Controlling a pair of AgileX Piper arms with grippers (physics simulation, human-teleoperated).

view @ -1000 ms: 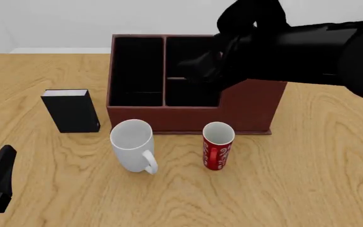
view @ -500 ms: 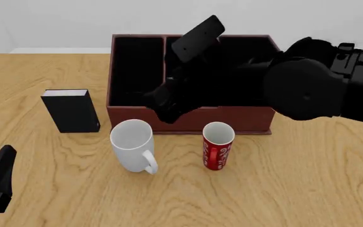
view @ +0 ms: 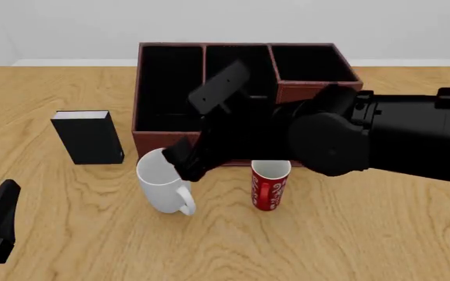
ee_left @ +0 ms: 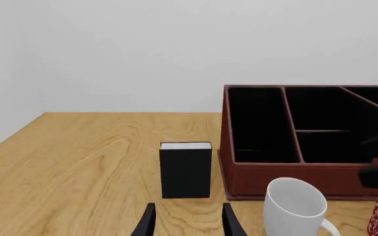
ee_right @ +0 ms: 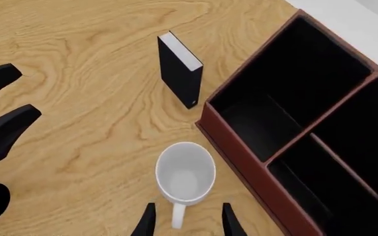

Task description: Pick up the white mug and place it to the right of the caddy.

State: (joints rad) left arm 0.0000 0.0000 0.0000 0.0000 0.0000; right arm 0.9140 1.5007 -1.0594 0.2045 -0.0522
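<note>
The white mug (view: 162, 182) stands upright in front of the caddy's (view: 316, 88) left part, its handle toward the table's front. My right gripper (view: 182, 163) hangs open by the mug's rim on the side away from the caddy. In the right wrist view its fingers (ee_right: 147, 222) are spread on either side of the handle of the white mug (ee_right: 184, 173), without touching it. My left gripper (view: 4, 199) stays low at the front left, open (ee_left: 187, 226) and holding nothing. From there, the white mug (ee_left: 295, 205) sits before the caddy (ee_left: 294, 179).
A red patterned mug (view: 270, 187) stands just right of the white one, under my right arm. A black book-like box (view: 89, 136) stands upright left of the caddy. Bare wood lies to the caddy's right (view: 397, 117).
My right arm has swung from above the caddy forward and down, bringing its gripper near the white mug. The left arm and all objects have stayed still.
</note>
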